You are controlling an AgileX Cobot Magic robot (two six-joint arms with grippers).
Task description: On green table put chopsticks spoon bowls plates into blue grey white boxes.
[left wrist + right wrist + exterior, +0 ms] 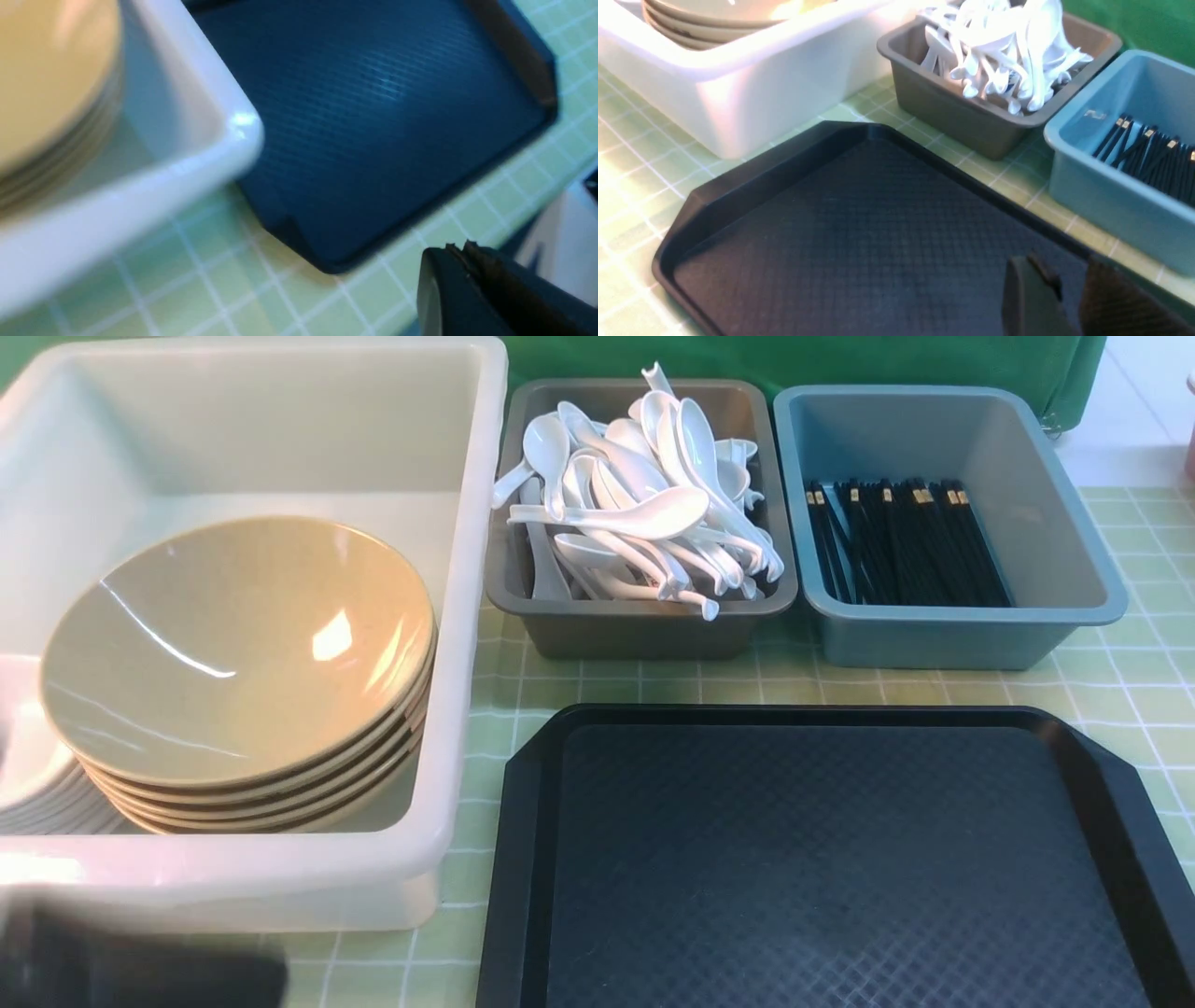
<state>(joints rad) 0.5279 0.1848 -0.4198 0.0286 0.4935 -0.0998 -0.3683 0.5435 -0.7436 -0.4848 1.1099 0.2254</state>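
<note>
Glossy tan-olive round bowls (238, 653), nested, lie in the large white plastic tub (457, 616), beside stacked white dishes (28, 747). Glossy white spoons (667, 513) heap the dark grey tub (644, 633); black gold-banded chopsticks (906, 546) line the blue-grey tub (962, 639). Left gripper (458, 249) closed, empty; right gripper (1057, 266) slightly parted, holding nothing.

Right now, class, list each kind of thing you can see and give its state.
Bowls: stacked, upper one tilted, in the white box.
Spoons: heaped in the dark grey box.
Chopsticks: lying in the blue-grey box.
Tray: nothing on it.
Left gripper: shut, empty.
Right gripper: slightly open, empty.
</note>
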